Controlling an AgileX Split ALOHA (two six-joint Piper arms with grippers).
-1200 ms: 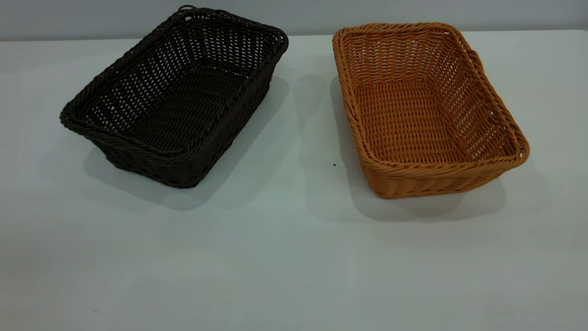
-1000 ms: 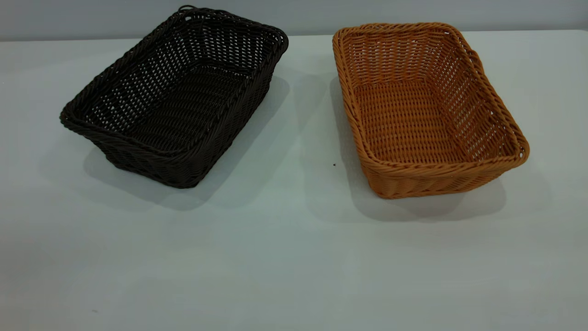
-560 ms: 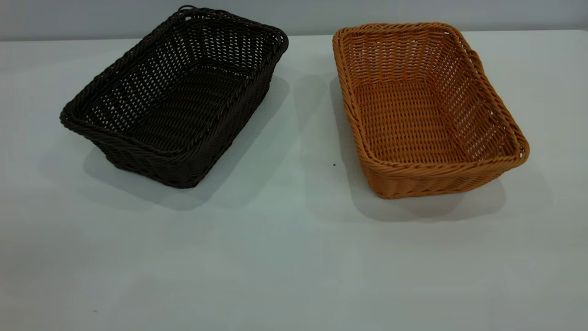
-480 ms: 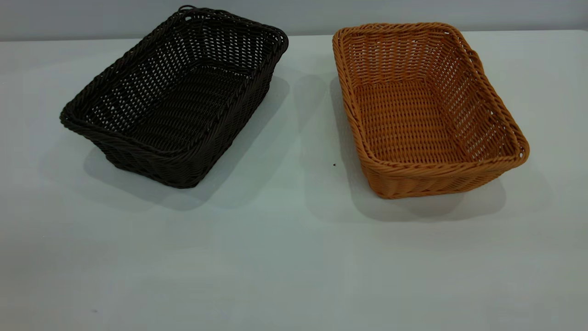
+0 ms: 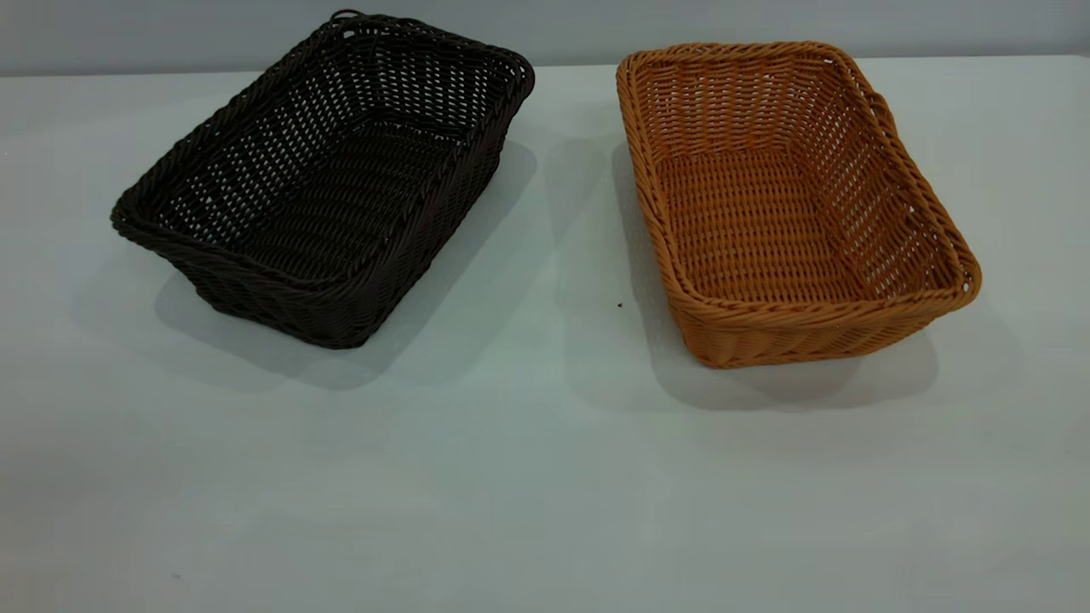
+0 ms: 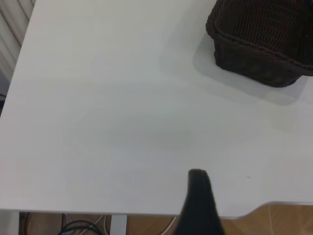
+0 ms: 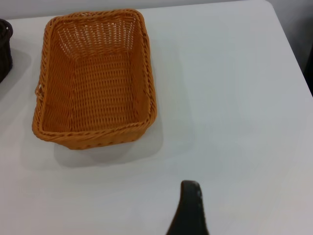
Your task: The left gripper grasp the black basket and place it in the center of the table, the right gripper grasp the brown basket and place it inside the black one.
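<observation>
1. Change since the earlier pictures: none found. Both baskets sit exactly where they sat before, and no arm has entered the exterior view.
2. The black basket [image 5: 328, 174] stands skewed toward the far left corner of the table [image 5: 528, 477], flat on its base and untouched.
3. The brown basket [image 5: 788, 200] stands toward the far right corner, near the black one but apart from it, a strip of bare tabletop between them. Both are empty.
4. The left gripper [image 6: 198, 205] hangs by the table's front edge, well apart from the black basket. Only one dark fingertip shows; whether its fingers are spread or pressed together cannot be told.
5. The right gripper [image 7: 188, 208] hangs over the right part of the table, well apart from the brown basket. Its finger state likewise cannot be told.
6. Judgement: the first step has not begun. The next move calls for the left gripper to approach the black basket's rim, close on it, and carry it to the table's centre.
</observation>
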